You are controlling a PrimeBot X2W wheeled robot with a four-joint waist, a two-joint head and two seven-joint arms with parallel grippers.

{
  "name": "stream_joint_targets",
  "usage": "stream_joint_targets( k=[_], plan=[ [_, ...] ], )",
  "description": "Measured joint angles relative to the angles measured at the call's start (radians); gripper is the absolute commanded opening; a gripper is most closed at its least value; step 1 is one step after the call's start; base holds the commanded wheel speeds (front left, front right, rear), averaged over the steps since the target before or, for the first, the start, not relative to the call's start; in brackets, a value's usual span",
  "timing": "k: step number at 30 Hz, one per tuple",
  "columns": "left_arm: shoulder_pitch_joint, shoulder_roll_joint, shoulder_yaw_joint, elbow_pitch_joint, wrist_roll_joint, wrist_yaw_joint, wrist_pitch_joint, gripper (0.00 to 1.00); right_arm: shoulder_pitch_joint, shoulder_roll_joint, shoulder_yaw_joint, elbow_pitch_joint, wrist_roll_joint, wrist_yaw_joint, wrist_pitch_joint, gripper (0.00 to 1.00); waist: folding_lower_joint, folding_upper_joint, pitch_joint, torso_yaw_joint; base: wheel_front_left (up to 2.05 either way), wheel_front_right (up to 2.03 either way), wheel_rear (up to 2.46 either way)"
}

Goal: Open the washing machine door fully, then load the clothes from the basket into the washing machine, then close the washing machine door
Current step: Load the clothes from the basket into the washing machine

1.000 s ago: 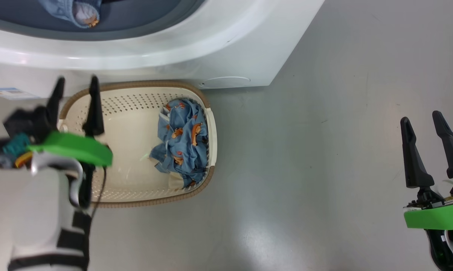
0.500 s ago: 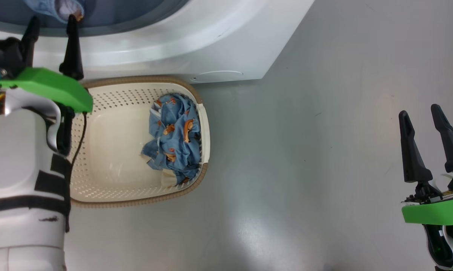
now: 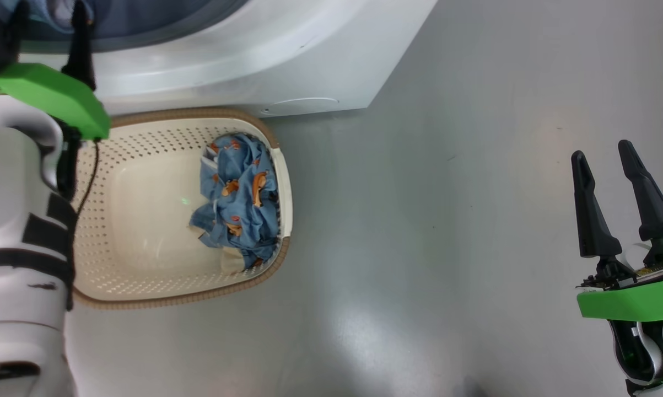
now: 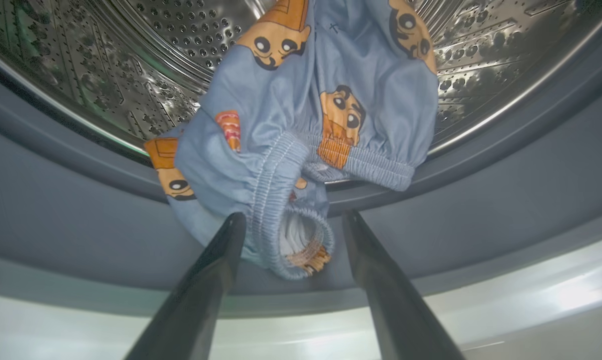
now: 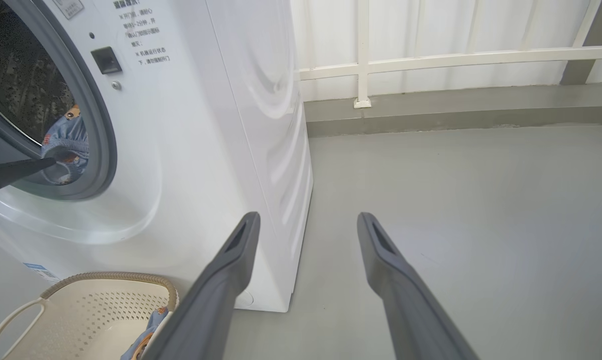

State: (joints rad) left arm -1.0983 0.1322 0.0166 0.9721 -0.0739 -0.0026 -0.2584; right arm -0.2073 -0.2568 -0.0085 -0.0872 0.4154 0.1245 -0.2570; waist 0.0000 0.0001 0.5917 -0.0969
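Loading stands partway done. At the left, the left jaws are spread on either side of a light blue garment printed with orange cartoon figures [image 4: 301, 115], gripping nothing. It hangs over the grey rubber gasket [image 4: 70, 210] of the big white front-loading washing machine [image 3: 226, 66], half inside its perforated steel drum [image 4: 130, 50]. Below, the cream perforated plastic basket with a brown rim [image 3: 160, 138] sits on the grey floor [image 3: 447, 220] against the washer's front. More blue printed clothes [image 3: 237, 198] are bunched at its right end. Far right, the right jaws hang spread above the floor, holding nothing. Probably left to do: tucking the garment in, moving that bundle, shutting the door.
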Motion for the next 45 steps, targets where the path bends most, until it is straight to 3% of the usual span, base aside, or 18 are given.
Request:
stream_joint_targets(
  k=[7,9,10,13,19,26,34,38,42,43,44,45],
  plan=[
    [-0.044,0.040,-0.004,0.071,0.011,0.026,0.000,1.00,-0.009,0.003,0.018,0.000,0.000,0.000,0.000,1.00,0.0000,0.0000,0.005,-0.025,0.00,0.00,0.00],
    [-0.048,0.044,-0.005,0.079,0.014,0.026,0.000,0.73,-0.009,0.004,0.023,0.000,0.001,0.000,0.000,1.00,0.0000,0.0000,0.004,-0.028,0.00,0.00,0.00],
    [-0.053,0.046,-0.007,0.086,0.017,0.028,0.000,0.43,-0.009,0.005,0.026,0.000,0.001,0.000,0.000,1.00,0.0000,0.0000,0.004,-0.032,0.00,0.00,0.00],
    [-0.062,0.050,-0.011,0.104,0.017,0.031,0.000,0.00,-0.009,0.006,0.028,0.001,0.001,0.000,0.000,1.00,0.0000,0.0000,0.003,-0.041,0.00,0.00,0.00],
    [-0.098,0.075,-0.016,0.132,0.017,0.033,0.000,0.00,-0.011,0.009,0.042,0.003,0.002,0.000,0.000,1.00,0.0000,0.0000,-0.002,-0.061,0.00,0.00,0.00],
    [-0.159,0.073,-0.014,0.116,0.004,-0.008,0.000,0.00,-0.021,0.020,0.065,0.006,0.009,0.000,0.000,1.00,0.0000,0.0000,-0.001,-0.090,0.00,0.00,0.00],
    [-0.177,0.069,-0.028,-0.026,-0.008,-0.066,0.000,0.00,-0.021,0.034,0.072,0.009,0.010,0.000,0.000,1.00,0.0000,0.0000,0.004,-0.127,0.00,0.00,0.00],
    [-0.176,0.075,-0.037,0.041,-0.001,-0.068,0.000,0.02,-0.021,0.038,0.087,0.013,0.010,0.000,0.000,1.00,0.0000,0.0000,0.004,-0.143,0.00,0.00,0.00],
    [-0.176,0.092,-0.006,0.104,-0.019,-0.055,0.000,0.47,-0.021,0.042,0.089,0.015,0.010,0.000,0.000,1.00,0.0000,-0.0001,0.001,-0.156,0.00,0.00,0.00],
    [-0.177,0.098,-0.005,0.112,-0.020,-0.054,0.000,0.86,-0.021,0.042,0.089,0.015,0.010,0.000,0.000,1.00,0.0000,0.0000,0.001,-0.157,0.00,0.00,0.00],
    [-0.177,0.102,-0.003,0.121,-0.020,-0.052,0.000,1.00,-0.021,0.042,0.087,0.015,0.010,0.000,0.000,1.00,0.0000,0.0000,0.002,-0.157,0.00,0.00,0.00],
    [-0.177,0.104,-0.002,0.125,-0.020,-0.048,0.000,1.00,-0.021,0.042,0.087,0.015,0.010,0.000,0.000,1.00,0.0000,-0.0001,0.002,-0.156,0.00,0.00,0.00]
  ],
)
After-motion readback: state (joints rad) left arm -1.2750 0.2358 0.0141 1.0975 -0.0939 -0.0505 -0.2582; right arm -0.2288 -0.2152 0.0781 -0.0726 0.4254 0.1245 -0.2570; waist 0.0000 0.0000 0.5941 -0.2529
